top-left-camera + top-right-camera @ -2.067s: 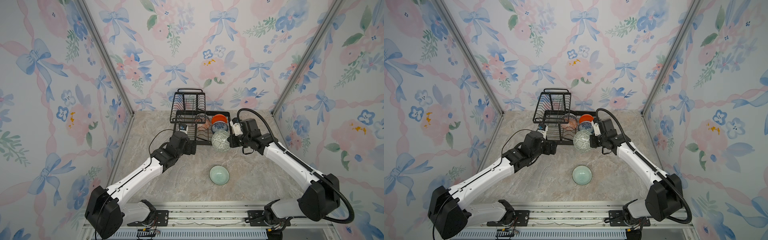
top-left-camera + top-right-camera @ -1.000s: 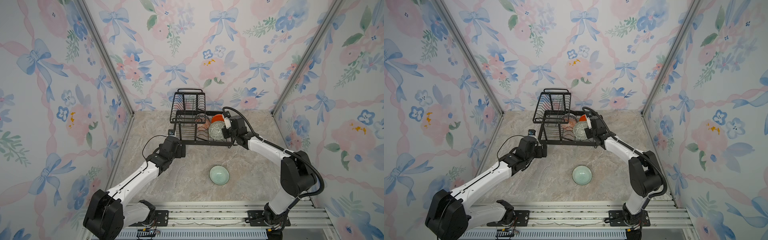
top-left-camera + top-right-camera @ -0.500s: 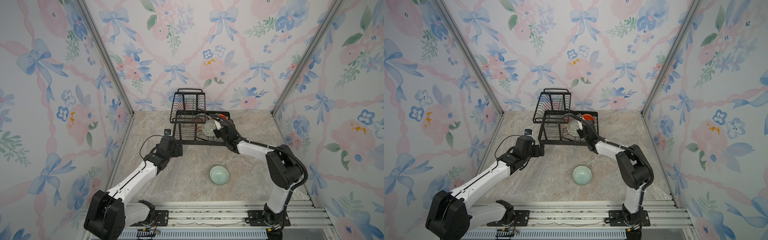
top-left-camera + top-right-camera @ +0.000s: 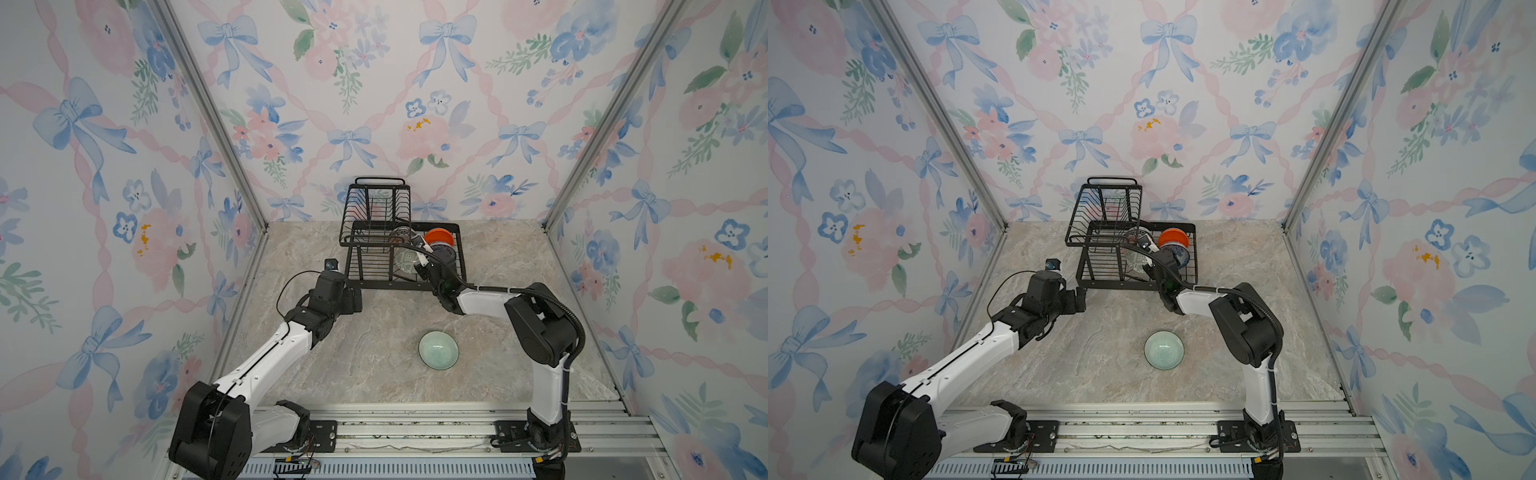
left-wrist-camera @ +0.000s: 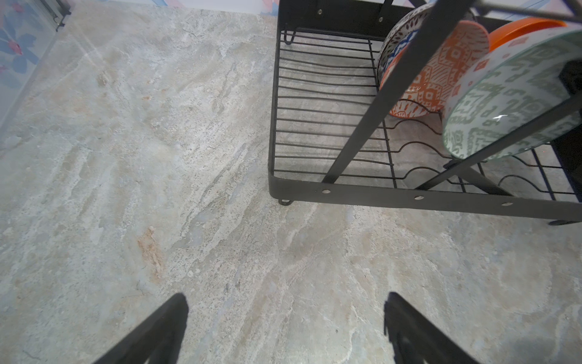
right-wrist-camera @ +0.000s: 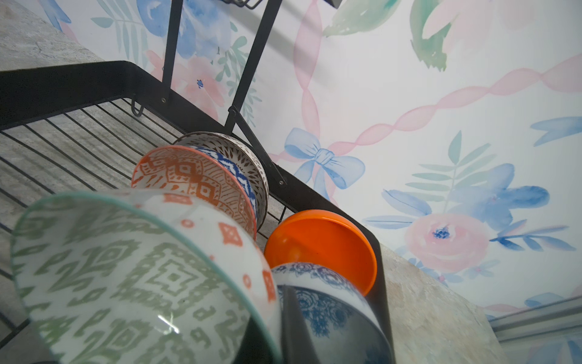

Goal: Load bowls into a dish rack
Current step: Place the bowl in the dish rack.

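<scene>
1. A marble-patterned counter (image 4: 374, 365) sits inside a booth with floral wallpaper. Two robot arms reach across it.
2. A black wire dish rack (image 4: 395, 286) (image 4: 1121, 286) stands at the back of the counter, with a raised basket on its left part.
3. The right arm's fingers (image 6: 294, 327) are closed on the wall of a green-patterned bowl (image 6: 126, 277) (image 5: 510, 94). The bowl is tipped on its side, low over the rack's lower tray.
4. Just beyond it in the tray is an orange-and-white geometric bowl (image 6: 189, 179) on edge. A blue-and-brown patterned bowl (image 6: 239, 157) is behind that.
5. On the rack's right side are a plain orange bowl (image 6: 321, 245) and a blue-and-white floral bowl (image 6: 327, 312). The floral bowl is beside the visible finger.
6. The left arm's fingers (image 5: 157, 331) are spread wide and hold nothing. They hover over bare counter near the rack's front left corner.
7. A pale green bowl (image 4: 438, 350) (image 4: 1164, 350) sits upright on the counter in front of the rack, apart from both arms.
</scene>
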Action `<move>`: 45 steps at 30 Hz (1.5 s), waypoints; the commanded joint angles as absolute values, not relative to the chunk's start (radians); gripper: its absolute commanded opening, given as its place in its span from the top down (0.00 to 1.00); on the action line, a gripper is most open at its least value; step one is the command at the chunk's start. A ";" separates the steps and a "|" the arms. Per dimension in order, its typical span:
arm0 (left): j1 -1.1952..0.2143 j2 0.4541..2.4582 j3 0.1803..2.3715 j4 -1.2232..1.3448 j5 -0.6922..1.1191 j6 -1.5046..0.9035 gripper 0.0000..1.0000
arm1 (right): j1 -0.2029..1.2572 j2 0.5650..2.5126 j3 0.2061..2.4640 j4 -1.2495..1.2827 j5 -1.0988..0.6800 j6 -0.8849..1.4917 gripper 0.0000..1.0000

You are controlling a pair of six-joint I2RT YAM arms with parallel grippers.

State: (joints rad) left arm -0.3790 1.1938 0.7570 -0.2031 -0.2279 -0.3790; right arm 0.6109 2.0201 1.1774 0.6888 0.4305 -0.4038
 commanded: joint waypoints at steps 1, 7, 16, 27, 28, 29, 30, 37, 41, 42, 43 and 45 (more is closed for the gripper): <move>-0.371 1.170 0.744 -0.189 -0.212 -0.383 0.02 | 0.624 2.046 1.201 0.818 0.470 -0.443 1.00; -0.370 1.163 0.744 -0.190 -0.212 -0.386 0.02 | 0.624 2.090 1.216 0.875 0.483 -0.486 1.00; -0.369 1.151 0.701 -0.192 -0.213 -0.392 0.02 | 0.622 2.147 1.244 0.915 0.458 -0.521 1.00; -0.367 1.150 0.699 -0.191 -0.209 -0.391 0.02 | 0.616 2.192 1.285 0.946 0.413 -0.600 1.00; -0.367 1.149 0.698 -0.192 -0.209 -0.391 0.02 | 0.615 2.195 1.288 0.946 0.408 -0.603 1.00; -0.367 1.149 0.697 -0.192 -0.209 -0.391 0.02 | 0.614 2.198 1.291 0.946 0.404 -0.608 1.00; -0.365 1.149 0.697 -0.192 -0.209 -0.391 0.02 | 0.612 2.200 1.297 0.946 0.400 -0.614 1.00; -0.366 1.146 0.694 -0.192 -0.206 -0.391 0.02 | 0.610 2.220 1.326 0.950 0.385 -0.645 1.00; -0.365 1.143 0.695 -0.192 -0.204 -0.390 0.02 | 0.610 2.233 1.342 0.954 0.383 -0.664 1.00; -0.365 1.143 0.693 -0.191 -0.205 -0.391 0.02 | 0.610 2.236 1.344 0.957 0.384 -0.670 1.00; -0.365 1.141 0.693 -0.192 -0.205 -0.391 0.02 | 0.611 2.239 1.347 0.961 0.385 -0.677 1.00; -0.364 1.141 0.692 -0.192 -0.204 -0.390 0.02 | 0.611 2.246 1.352 0.971 0.388 -0.689 1.00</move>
